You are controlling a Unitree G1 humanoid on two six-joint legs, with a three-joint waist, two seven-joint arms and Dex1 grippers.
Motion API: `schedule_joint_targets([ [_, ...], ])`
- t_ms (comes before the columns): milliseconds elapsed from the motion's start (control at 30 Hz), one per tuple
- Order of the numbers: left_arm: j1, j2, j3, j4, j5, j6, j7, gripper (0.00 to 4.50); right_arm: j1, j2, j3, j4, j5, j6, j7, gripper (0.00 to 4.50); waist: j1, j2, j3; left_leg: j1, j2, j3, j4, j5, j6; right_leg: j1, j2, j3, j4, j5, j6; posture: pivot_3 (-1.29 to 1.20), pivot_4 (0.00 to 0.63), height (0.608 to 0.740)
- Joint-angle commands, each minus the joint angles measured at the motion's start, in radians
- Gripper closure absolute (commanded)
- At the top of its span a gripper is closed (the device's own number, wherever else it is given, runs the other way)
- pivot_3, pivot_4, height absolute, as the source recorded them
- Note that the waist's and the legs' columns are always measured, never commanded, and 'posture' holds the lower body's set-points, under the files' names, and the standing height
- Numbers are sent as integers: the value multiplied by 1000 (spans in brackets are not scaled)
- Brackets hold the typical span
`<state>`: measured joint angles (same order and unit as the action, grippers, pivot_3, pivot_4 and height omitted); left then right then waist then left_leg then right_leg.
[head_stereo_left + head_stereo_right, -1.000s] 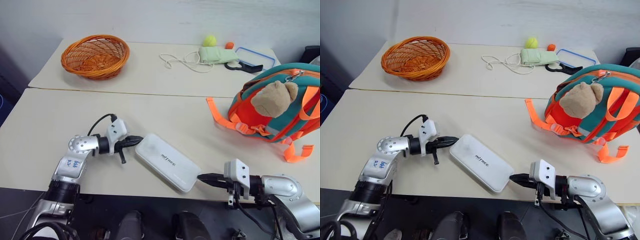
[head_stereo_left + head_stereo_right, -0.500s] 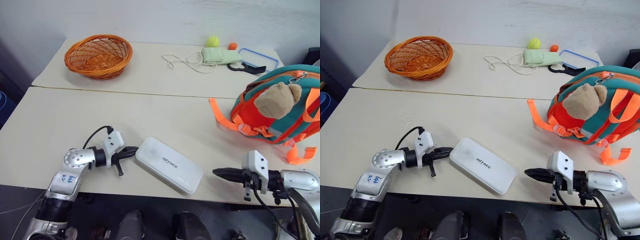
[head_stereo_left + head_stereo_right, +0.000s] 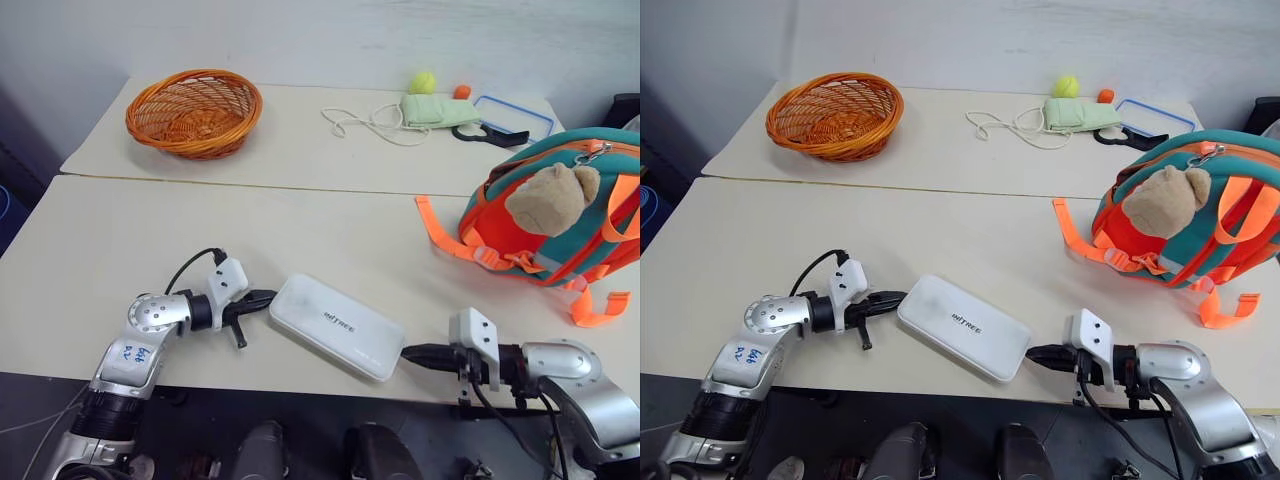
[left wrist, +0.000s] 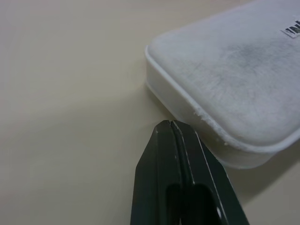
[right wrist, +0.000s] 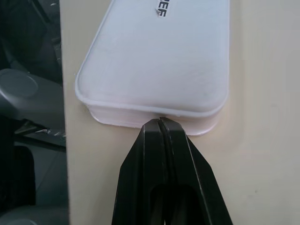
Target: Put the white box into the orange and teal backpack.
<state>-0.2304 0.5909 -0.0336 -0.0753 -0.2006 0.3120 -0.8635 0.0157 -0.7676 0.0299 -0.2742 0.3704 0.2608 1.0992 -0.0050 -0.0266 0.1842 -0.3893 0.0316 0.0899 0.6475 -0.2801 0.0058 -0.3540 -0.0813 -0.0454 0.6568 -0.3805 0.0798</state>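
The left gripper is clenched, its two black fingers pressed together with nothing between them, the tip lying low over the table just beside one short end of the white box — in the left wrist view the closed tip sits right by the box's rounded corner, and whether it quite touches cannot be told. The right gripper is clenched too, holding nothing, and its joined tip meets the opposite short end of the box; the right wrist view shows the tip against the rim of that end. So the box lies flat between the two pincers, slanted across the near table, lid up with small dark lettering, close to the table's front edge. Well apart, toward the right, the orange and teal backpack rests on the same table, a tan plush bear charm hanging at its front and orange straps trailing onto the tabletop. On the far table stand an orange wicker basket and, toward the right, a pale green pouch with a white cord, a yellow-green ball and a clear blue-rimmed lid.
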Motion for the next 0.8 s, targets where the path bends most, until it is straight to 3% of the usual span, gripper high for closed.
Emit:
schedule_joint_targets([
  [33, 46, -4, -3, -101, -38, 44, 3, 4473, -51, 11, 0, 31, -9, -22, 0, 4500, -2, 0, 0, 0, 0, 0, 0, 0, 0, 0, 0, 0, 0, 0, 0, 0, 150, 740],
  [333, 160, -20, 41, -305, -141, 207, 46, 4473, -188, -18, -11, 228, -73, -87, 29, 4500, 1, 0, 0, 0, 0, 0, 0, 0, 0, 0, 0, 0, 0, 0, 0, 0, 150, 740],
  [567, 231, 43, 154, -334, -166, 300, 89, 4473, -212, -43, -22, 282, -90, -99, 66, 4500, -4, 1, 1, 0, 1, 0, -1, 0, 0, 0, 0, 0, -1, 0, 0, 0, 150, 740],
  [633, 242, 79, 237, -312, -257, 390, 52, 3896, -198, -62, -45, 283, -85, -100, 74, 4500, -6, 1, 1, 0, 1, 0, -1, 0, 0, 0, 0, 0, 0, 0, 0, 0, 150, 740],
  [800, 153, 178, 426, -147, -608, 922, -17, 2450, -166, -96, -81, 285, -70, -111, 100, 4500, -8, 2, 1, 0, 1, -1, -1, 0, 0, 0, 0, 0, -1, 0, 0, 0, 150, 740],
])
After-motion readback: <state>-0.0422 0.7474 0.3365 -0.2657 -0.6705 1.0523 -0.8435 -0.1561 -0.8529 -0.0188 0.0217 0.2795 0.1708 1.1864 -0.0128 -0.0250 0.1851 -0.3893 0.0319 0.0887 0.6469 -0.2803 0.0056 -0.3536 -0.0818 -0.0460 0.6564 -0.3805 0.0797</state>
